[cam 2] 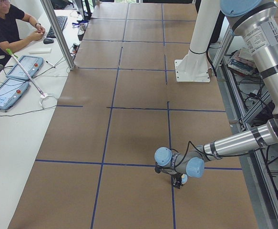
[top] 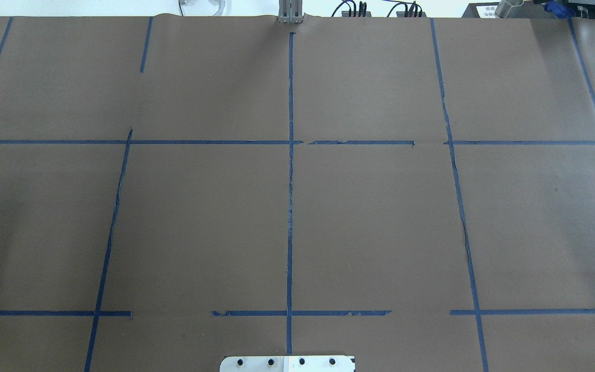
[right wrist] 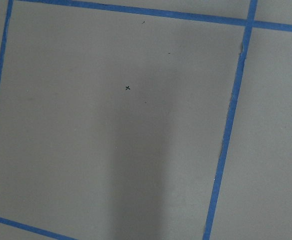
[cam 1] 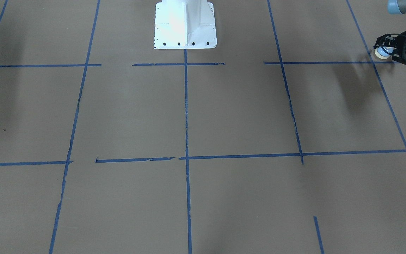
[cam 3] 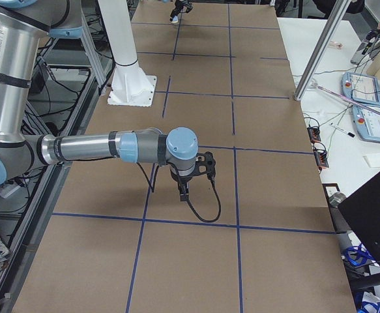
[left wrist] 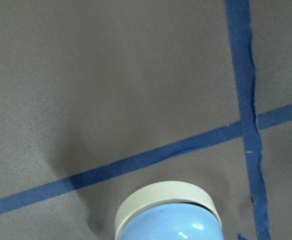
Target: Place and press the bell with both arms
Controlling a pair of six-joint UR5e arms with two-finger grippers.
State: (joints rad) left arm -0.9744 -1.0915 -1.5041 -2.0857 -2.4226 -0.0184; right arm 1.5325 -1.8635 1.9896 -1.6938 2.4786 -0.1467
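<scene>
The light-blue bell (cam 1: 381, 52) with its cream base ring sits between the fingers of my left gripper (cam 1: 386, 50), at the far right edge of the front-facing view, low over a blue tape crossing. The bell is tilted, base pointing away from the wrist. It fills the bottom of the left wrist view (left wrist: 168, 220), where no fingers show. My left gripper also shows in the left side view (cam 2: 178, 181). My right gripper (cam 3: 183, 193) points down well above the brown table; I cannot tell whether it is open or shut. The overhead view shows neither arm.
The white bolted pedestal (cam 1: 185, 24) stands at the robot's side of the table. Blue tape lines (top: 290, 206) divide the brown surface into squares. An operator (cam 2: 5, 26) sits at a side desk with tablets (cam 2: 7, 90).
</scene>
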